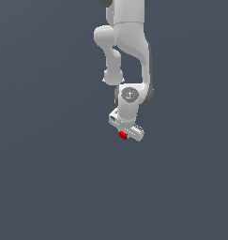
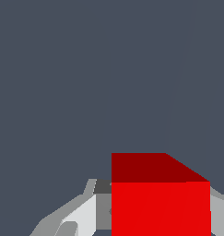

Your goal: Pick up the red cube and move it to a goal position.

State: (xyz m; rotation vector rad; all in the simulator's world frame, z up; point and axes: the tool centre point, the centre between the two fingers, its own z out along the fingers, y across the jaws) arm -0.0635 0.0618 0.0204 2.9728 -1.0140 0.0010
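The red cube (image 1: 123, 135) is a tiny bright red block just under the white gripper (image 1: 125, 134) of the arm, near the middle of the exterior view. In the wrist view the red cube (image 2: 160, 203) fills the space between the grey-white fingers (image 2: 81, 214), which sit against its sides. The gripper is shut on the cube. The fingertips are hidden behind the hand in the exterior view. No goal marker shows in either view.
The white arm (image 1: 129, 51) comes down from the top of the exterior view. Plain dark grey ground (image 1: 49, 178) lies all around. No other object shows.
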